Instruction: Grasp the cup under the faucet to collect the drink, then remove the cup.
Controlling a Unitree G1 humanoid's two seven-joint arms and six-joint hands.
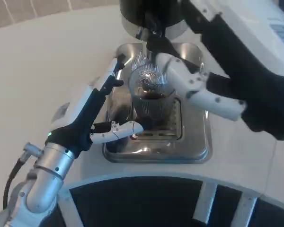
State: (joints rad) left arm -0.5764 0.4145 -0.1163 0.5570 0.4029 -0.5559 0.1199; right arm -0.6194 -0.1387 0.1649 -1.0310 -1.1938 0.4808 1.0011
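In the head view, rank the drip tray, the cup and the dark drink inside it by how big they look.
1. Drip tray: largest, spreading well past the cup on every side.
2. Cup: clear and ribbed, standing on the tray's grate.
3. Drink: smallest, a dark layer inside the cup.

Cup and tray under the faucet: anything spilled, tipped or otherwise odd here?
Nothing stands out. The cup stands upright on the drip tray below the faucet, with dark drink at the bottom. No spill is visible on the table.
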